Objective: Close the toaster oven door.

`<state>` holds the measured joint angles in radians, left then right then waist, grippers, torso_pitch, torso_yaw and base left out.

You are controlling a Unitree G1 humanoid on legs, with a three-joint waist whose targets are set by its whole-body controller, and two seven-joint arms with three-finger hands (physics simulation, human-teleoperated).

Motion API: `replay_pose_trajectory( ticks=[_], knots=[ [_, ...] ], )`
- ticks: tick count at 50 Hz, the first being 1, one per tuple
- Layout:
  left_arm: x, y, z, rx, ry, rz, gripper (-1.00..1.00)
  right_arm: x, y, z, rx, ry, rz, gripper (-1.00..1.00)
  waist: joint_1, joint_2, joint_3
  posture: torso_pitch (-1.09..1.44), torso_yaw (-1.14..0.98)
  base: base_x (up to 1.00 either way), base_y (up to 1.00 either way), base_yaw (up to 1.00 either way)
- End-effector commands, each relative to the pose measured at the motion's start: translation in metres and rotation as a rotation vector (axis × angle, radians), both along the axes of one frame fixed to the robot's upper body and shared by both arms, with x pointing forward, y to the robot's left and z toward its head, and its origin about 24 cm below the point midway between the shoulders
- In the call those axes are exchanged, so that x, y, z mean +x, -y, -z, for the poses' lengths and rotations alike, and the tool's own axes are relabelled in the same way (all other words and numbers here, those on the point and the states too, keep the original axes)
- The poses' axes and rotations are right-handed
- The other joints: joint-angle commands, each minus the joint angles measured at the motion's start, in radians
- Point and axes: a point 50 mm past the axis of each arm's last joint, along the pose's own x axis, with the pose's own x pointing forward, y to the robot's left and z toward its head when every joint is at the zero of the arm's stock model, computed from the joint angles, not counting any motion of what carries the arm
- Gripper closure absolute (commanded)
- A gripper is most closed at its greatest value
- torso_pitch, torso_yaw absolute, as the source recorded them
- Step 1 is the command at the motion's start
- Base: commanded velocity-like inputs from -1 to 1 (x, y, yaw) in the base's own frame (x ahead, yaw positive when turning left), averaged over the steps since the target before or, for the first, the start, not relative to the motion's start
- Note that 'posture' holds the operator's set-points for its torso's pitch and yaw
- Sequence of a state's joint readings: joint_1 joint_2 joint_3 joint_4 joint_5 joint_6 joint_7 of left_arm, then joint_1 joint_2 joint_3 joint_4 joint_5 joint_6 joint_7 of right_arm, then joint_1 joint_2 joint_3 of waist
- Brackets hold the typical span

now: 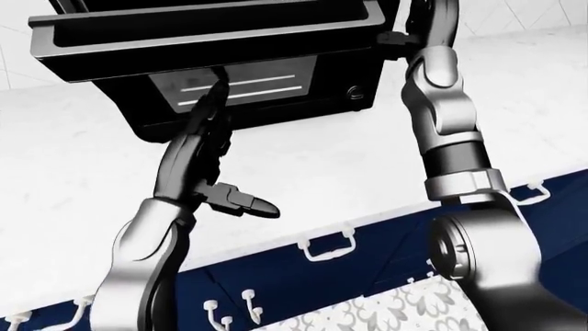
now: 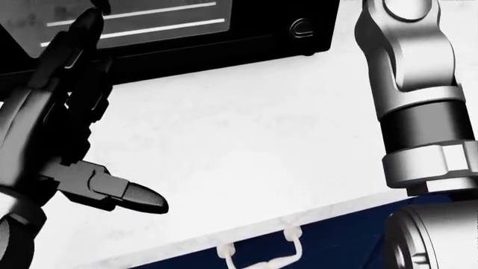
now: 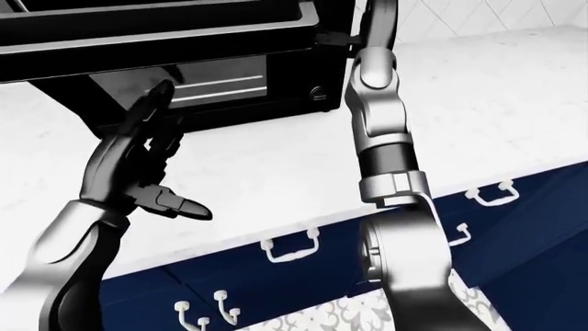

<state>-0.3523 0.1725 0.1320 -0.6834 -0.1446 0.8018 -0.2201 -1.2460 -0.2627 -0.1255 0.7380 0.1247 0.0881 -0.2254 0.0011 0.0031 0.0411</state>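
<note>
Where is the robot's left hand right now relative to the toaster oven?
In the left-eye view, the left hand rises at left of centre over the white counter, open fingers pointing up under the toaster oven's door.

Glossy silver arm shells, black jointed robot hand (image 1: 198, 162), ribbed fingertips (image 1: 260, 205)

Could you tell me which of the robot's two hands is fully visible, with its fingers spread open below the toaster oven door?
The left hand; the right arm reaches up beside the toaster oven.

one toaster oven (image 1: 267, 83), two robot arms, one white counter (image 1: 303, 165), several drawer handles.
</note>
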Motion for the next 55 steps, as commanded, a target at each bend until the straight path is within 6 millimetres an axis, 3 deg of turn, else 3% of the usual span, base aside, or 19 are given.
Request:
replay_pose_trajectory(
  ticks=[1,15,28,55],
  knots=[
    [-0.003,0.003,-0.014,0.011,0.085,0.014,-1.0,-0.01,-0.002,-0.032,0.003,0.128,-0.009,-1.0,0.002,-0.002,-0.029,0.0,0.0,0.0,0.0,0.0],
    [0.022,0.005,-0.015,0.044,0.077,0.042,-1.0,-0.009,-0.001,-0.03,0.005,0.128,-0.005,-1.0,0.002,-0.005,-0.029,0.0,0.0,0.0,0.0,0.0],
    [0.034,0.001,-0.019,0.049,0.081,0.029,-1.0,-0.01,-0.002,-0.032,0.002,0.129,-0.006,-1.0,0.005,-0.006,-0.027,0.0,0.0,0.0,0.0,0.0],
    [0.062,-0.024,-0.033,0.061,0.1,-0.042,-1.0,-0.009,0.004,-0.025,-0.054,0.127,0.107,-1.0,0.001,0.0,-0.028,0.0,0.0,0.0,0.0,0.0]
  ],
)
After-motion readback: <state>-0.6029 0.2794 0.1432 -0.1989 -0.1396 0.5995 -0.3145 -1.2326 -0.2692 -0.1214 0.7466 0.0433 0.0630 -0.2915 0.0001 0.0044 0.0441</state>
